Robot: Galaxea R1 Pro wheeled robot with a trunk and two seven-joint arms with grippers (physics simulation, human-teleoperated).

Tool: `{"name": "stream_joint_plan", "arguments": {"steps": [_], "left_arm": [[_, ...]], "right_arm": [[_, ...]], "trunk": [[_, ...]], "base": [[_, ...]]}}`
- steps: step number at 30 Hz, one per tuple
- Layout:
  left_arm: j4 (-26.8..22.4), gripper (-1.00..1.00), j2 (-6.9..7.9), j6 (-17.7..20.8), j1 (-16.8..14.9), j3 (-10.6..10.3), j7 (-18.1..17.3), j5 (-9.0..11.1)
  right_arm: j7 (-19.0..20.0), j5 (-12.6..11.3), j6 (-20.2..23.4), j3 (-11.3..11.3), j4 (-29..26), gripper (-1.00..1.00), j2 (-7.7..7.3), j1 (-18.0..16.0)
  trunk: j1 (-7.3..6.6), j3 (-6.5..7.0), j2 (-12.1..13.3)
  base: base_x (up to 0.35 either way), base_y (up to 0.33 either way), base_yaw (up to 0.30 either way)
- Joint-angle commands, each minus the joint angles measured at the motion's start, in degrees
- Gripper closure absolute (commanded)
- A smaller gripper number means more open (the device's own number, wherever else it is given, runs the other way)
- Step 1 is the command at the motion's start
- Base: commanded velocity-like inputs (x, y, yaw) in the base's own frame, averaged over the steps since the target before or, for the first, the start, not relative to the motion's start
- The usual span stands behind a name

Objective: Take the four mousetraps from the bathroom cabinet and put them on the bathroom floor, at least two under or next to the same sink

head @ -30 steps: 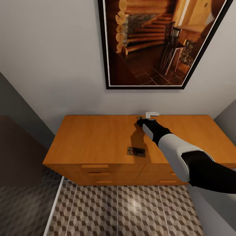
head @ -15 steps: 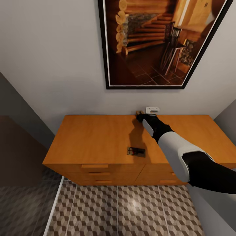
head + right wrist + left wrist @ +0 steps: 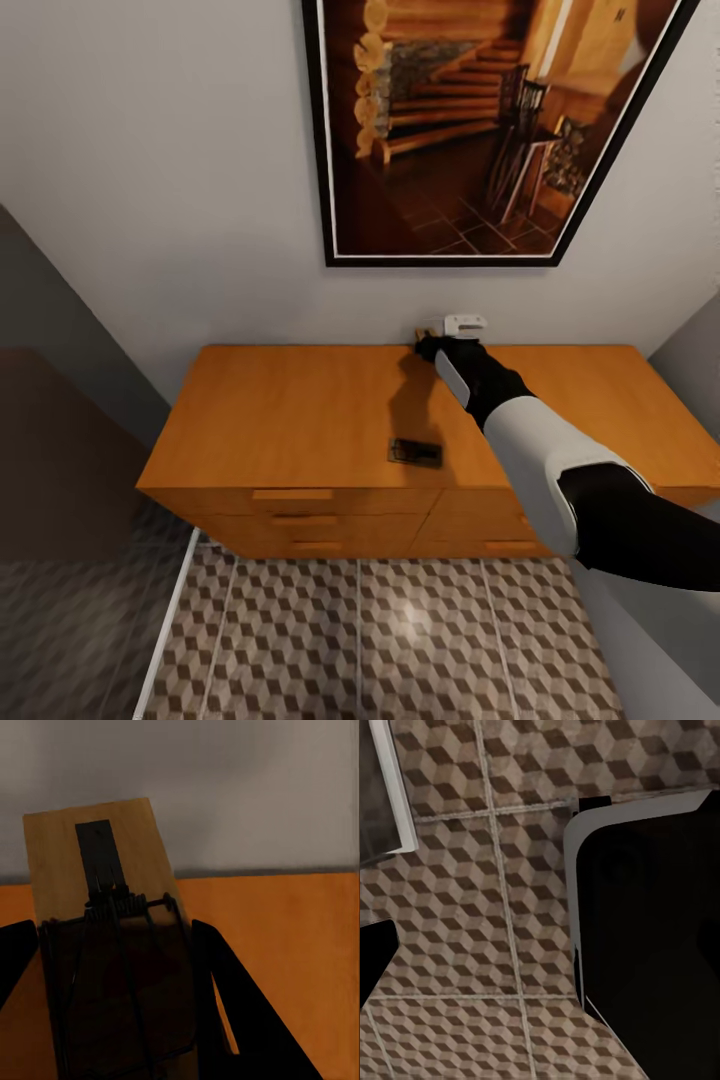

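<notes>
Gripping a mousetrap (image 3: 112, 945) above the cabinet (image 3: 300, 420), right claw (image 3: 112, 1020) closed; no readable writing

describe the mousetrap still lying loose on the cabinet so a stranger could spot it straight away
Find the wide orange-brown cabinet under the framed picture. On its flat top, near the front edge and about midway along, lies a small dark mousetrap, flat and apart from the arm. The other mousetrap sits between the right gripper fingers at the back by the wall.
</notes>
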Motion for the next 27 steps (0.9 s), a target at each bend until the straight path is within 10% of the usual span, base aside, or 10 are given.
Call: {"name": "stream_joint_plan", "arguments": {"steps": [1, 27], "left_arm": [[0.2, -1.00, -0.03, -0.3, -0.1, -0.5, 0.0, 0.4], [0.2, -1.00, -0.08, -0.3, -0.1, -0.5, 0.0, 0.4]], "right_arm": [[-0.5, -0.7, 0.3, 0.5, -0.1, 1.00, -0.06, 0.0], [-0.5, -0.7, 0.3, 0.4, 0.0, 1.00, -0.28, 0.0]], "trunk": [[0.00, -0.09, -0.1], [0.00, -0.09, -0.1]], "base": [[-0.257, 0.055, 0.000], [-0.284, 0.077, 0.000]]}}
